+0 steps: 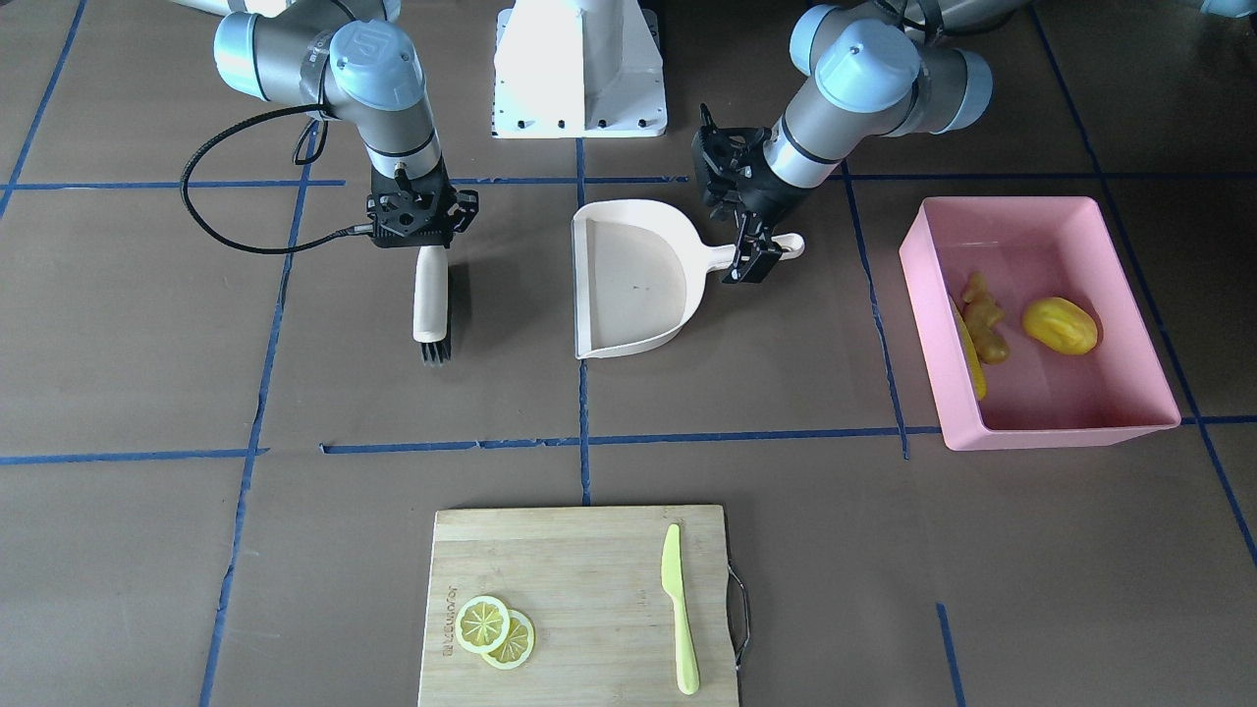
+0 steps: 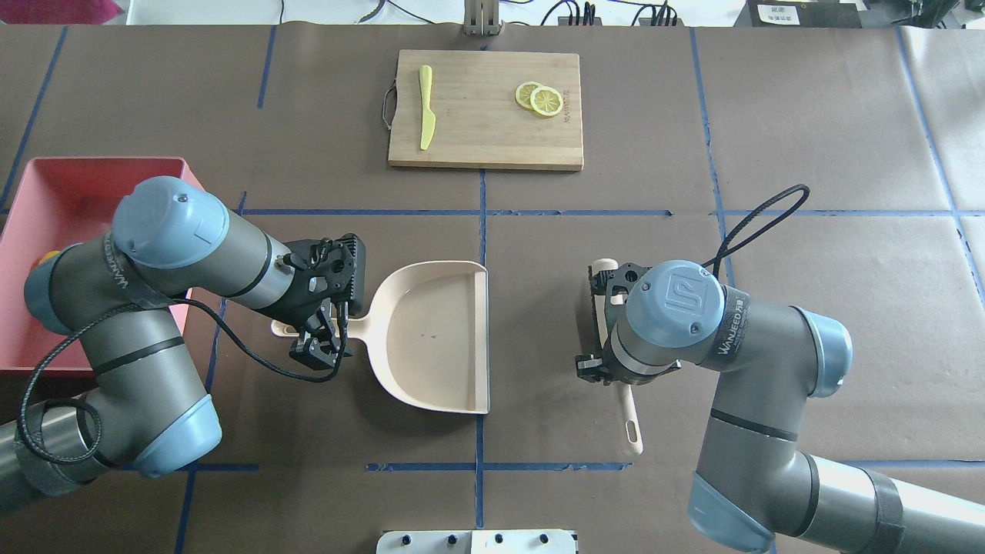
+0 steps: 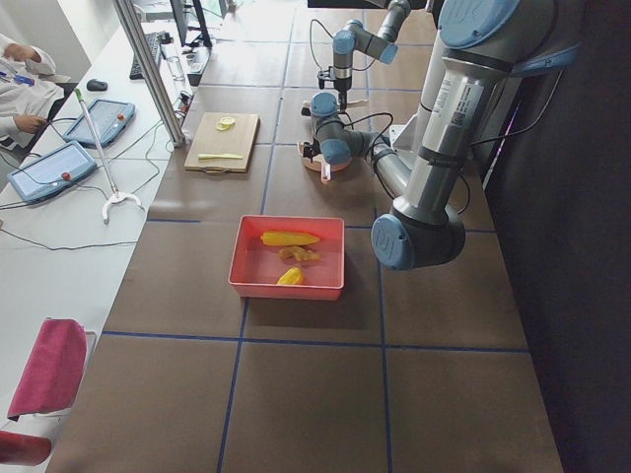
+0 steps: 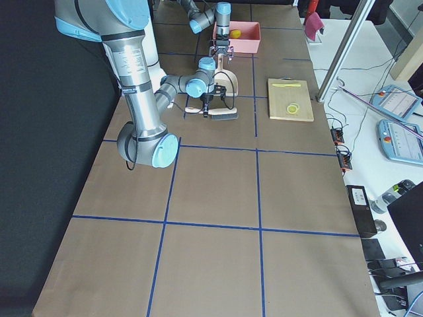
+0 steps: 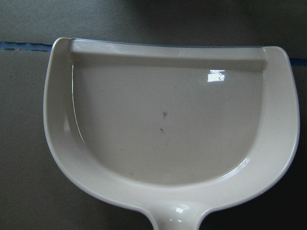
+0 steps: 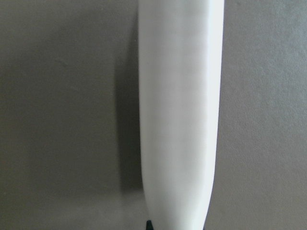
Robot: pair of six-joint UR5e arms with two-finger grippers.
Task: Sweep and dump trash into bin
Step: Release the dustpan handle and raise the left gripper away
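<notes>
inside the pink bin, all three toy foods
front-facing view: corn cob, ginger root and yellow lump lie in the bin, at 3 o'clock of the flat-lying cream dustpan. left gripper hovers above its handle; right gripper sits over the brush at 9 o'clock. whether either is clenched or released, i cannot tell.

dustpan: glossy smooth cream plastic | brush handle: smooth white plastic | bin: smooth pink plastic, low sheen | cutting board: matt grained wood | knife: lime plastic | tabletop: matt brown paper, blue tape lines
</notes>
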